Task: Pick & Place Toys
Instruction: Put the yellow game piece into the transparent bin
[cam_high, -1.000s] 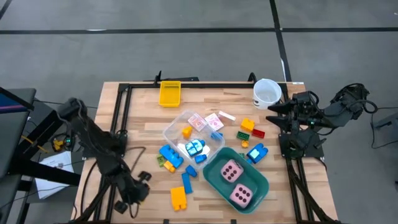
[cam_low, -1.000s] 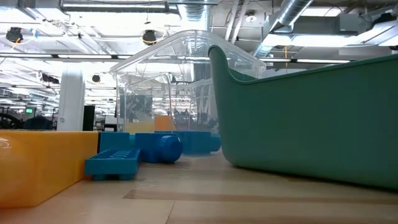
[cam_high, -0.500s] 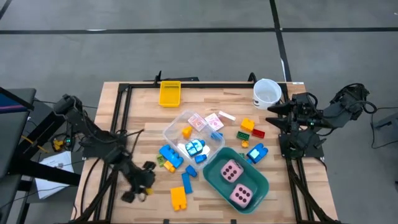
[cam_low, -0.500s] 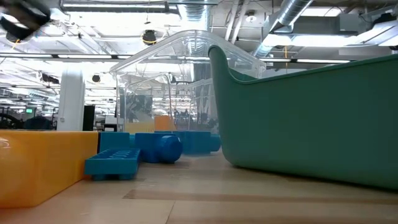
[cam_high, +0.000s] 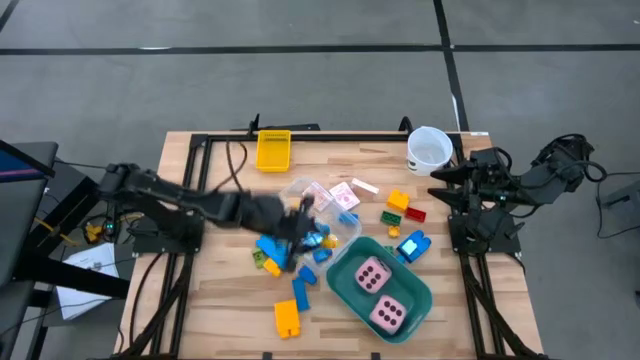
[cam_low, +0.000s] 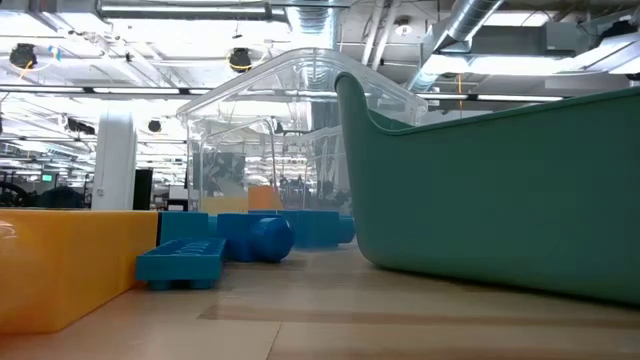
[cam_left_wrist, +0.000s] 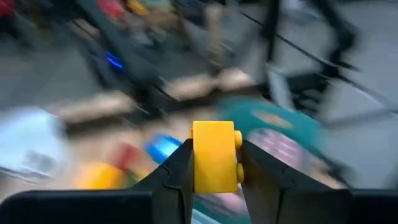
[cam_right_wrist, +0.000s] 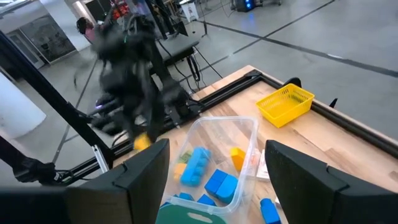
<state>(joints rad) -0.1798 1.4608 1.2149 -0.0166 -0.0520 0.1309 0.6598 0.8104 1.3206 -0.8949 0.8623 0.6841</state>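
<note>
I look across a pale wooden table (cam_high: 230, 330) with a black metal frame, set on a grey floor in a big hall whose ceiling ducts and strip lights show only in the low view. From above, my left gripper (cam_high: 300, 225) reaches in over the clear plastic box (cam_high: 282, 205) at the table's middle; it is blurred there, so only its wrist view tells me what it carries: a small yellow brick (cam_left_wrist: 215, 157), smooth and studded on one side, pinched upright between the two dark fingers (cam_left_wrist: 175, 180), which are narrowed onto it. The right gripper (cam_right_wrist: 214, 177) waits just inside the right edge near the white cup (cam_high: 429, 148), its fingers spread wide with nothing between them. Its camera sees into the box, where blue bricks (cam_right_wrist: 205, 174) and a yellow piece lie. The teal tub (cam_high: 345, 282), thick-walled and rounded, holds two pink dice (cam_high: 378, 294) with dark dots; the low view shows just its wall. Loose bricks lie around: a yellow block (cam_high: 287, 318) at the near edge, pink-white cards (cam_high: 345, 193) beside the box, a yellow mesh basket (cam_high: 273, 150) at the far side.
</note>
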